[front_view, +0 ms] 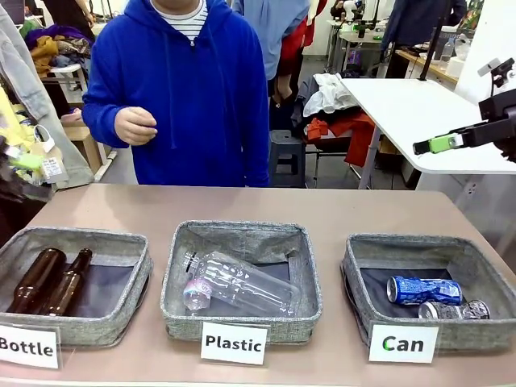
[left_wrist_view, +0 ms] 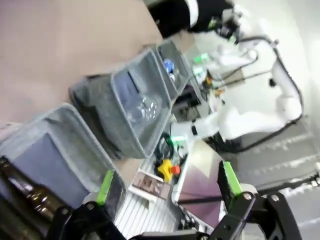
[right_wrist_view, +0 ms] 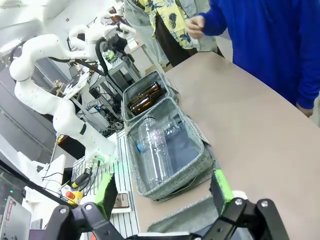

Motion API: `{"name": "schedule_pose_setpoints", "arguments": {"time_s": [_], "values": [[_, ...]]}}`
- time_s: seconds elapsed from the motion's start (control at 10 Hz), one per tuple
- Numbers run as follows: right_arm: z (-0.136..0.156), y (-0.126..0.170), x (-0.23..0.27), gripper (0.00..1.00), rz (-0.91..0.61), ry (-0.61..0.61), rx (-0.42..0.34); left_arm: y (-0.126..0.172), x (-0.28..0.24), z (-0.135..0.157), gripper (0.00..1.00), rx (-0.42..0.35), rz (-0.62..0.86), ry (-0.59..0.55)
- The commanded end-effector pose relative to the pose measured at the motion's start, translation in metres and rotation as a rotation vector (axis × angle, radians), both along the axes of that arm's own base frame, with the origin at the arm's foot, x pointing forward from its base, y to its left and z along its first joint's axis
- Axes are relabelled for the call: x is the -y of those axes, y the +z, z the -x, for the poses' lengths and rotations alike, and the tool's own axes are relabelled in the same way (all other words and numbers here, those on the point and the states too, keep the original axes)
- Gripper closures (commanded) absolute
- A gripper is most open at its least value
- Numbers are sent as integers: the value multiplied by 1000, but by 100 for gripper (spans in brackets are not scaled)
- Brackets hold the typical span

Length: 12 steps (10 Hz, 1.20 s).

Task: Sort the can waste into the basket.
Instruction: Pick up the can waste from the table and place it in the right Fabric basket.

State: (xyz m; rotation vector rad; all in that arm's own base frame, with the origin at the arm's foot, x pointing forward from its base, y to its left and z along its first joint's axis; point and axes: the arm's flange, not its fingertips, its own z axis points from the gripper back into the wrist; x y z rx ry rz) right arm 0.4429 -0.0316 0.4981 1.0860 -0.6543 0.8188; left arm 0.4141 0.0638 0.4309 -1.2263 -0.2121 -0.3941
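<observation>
**Two cans already in the Can basket, both grippers empty**

Two cans lie in the basket (front_view: 427, 302) at about 4 o'clock on the table: the blue can (front_view: 423, 289) on its side, and the silver can (front_view: 453, 310) touching it on the near side. With both inside the basket marked by the Can label (front_view: 403, 344), I judge the sorting done, or all but done; no other can shows on the bare tabletop.

At 6 o'clock sits the Plastic basket (front_view: 242, 278) with a clear bottle (front_view: 238, 286) lying across it, and at 8 o'clock the Bottle basket (front_view: 72, 282) holds two brown bottles (front_view: 48, 280) side by side. Each kind of waste rests in its own labelled bin, which fits a finished sort.

The right gripper (front_view: 439, 143) hangs at about 2 o'clock, high above the table and well clear of the cans, its green-padded fingers pointing toward the middle. In its wrist view the right gripper (right_wrist_view: 162, 187) has its jaws spread wide with nothing between them. The left gripper (left_wrist_view: 167, 185) is likewise released and empty, moving beyond the far rim of the Bottle basket. Both seem drawn back because nothing is left to carry.

A person in a blue hoodie stands at 12 o'clock, one hand (front_view: 135, 126) loosely curled at the waist, away from the baskets.
</observation>
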Motion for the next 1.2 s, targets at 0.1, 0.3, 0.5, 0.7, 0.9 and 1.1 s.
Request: {"name": "schedule_pose_setpoints", "arguments": {"time_s": [0.1,0.3,0.5,0.7,0.9,1.1], "values": [[1,2,0,0,13,-15,-5,0,0,0,0,0,0,0],[1,2,0,0,13,-15,-5,0,0,0,0,0,0,0],[1,2,0,0,13,-15,-5,0,0,0,0,0,0,0],[1,2,0,0,13,-15,-5,0,0,0,0,0,0,0],[1,2,0,0,13,-15,-5,0,0,0,0,0,0,0],[1,2,0,0,13,-15,-5,0,0,0,0,0,0,0]]}}
